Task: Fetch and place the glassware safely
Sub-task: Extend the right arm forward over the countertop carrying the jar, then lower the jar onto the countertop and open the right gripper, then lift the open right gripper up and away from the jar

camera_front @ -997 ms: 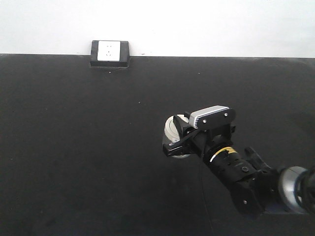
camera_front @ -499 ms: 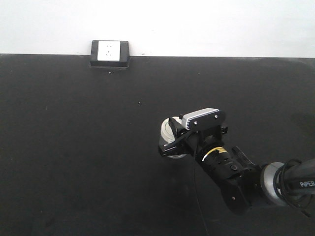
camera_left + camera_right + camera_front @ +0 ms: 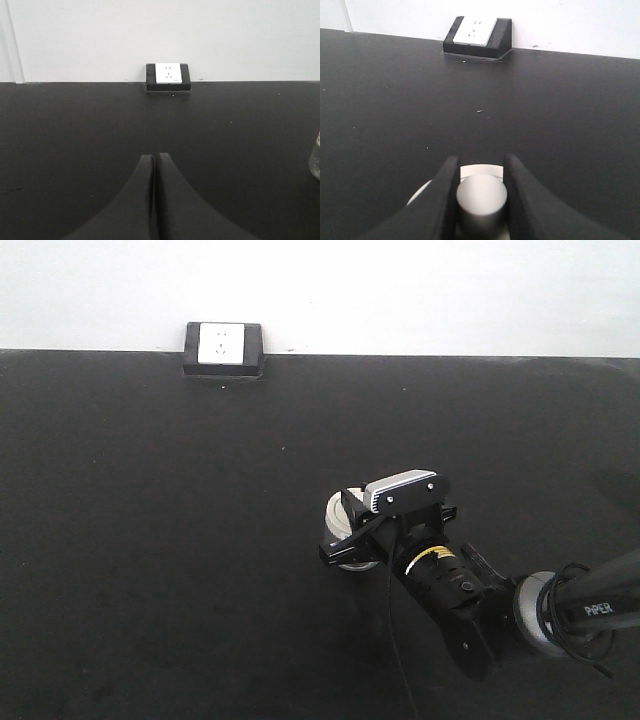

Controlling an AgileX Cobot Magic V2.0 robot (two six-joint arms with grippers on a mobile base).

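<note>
The counter [image 3: 150,540] is plain matte black from edge to edge, flecked here and there with tiny pale specks. Behind it the wall [image 3: 400,290] is flat white. The socket [image 3: 222,344] has a white face with small dark holes, set in a black housing. The jar [image 3: 345,515] shows a cream-white lid with a pale grey knob [image 3: 481,199], its glass body clear. The right arm [image 3: 470,595] is black, with a silver-grey camera block [image 3: 402,490], a thin yellow band and white lettering. Both the right pincer [image 3: 480,192] and the left pincer [image 3: 154,200] are black.
</note>
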